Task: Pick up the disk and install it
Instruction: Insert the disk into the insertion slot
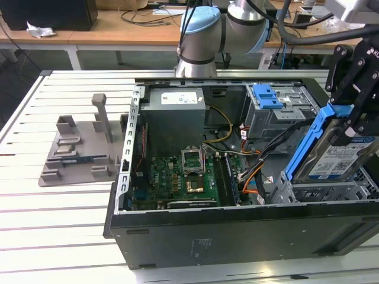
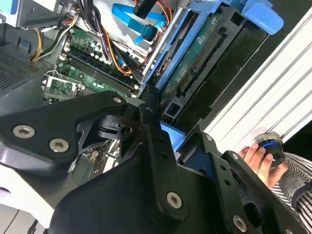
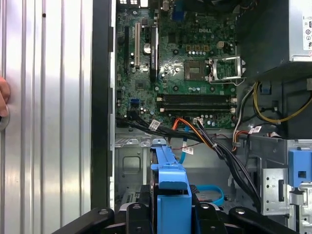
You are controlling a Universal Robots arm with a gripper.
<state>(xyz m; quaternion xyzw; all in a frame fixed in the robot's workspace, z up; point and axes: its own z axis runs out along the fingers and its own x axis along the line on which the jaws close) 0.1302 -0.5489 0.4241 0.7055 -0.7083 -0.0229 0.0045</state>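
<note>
1. Hanging tilted over the drive cage at the exterior view's right end of the open computer case, the disk is sitting directly beneath the gripper, blue carrier rail alongside its labelled face.
2. The second wrist view is showing the disk from its green circuit-board side, and a person's hand touching a round knob on the slatted table. The first wrist view is looking along the disk's blue edge toward the motherboard.
3. The gripper's fingers are pinching the disk's upper end, pressed onto its carrier.
</note>
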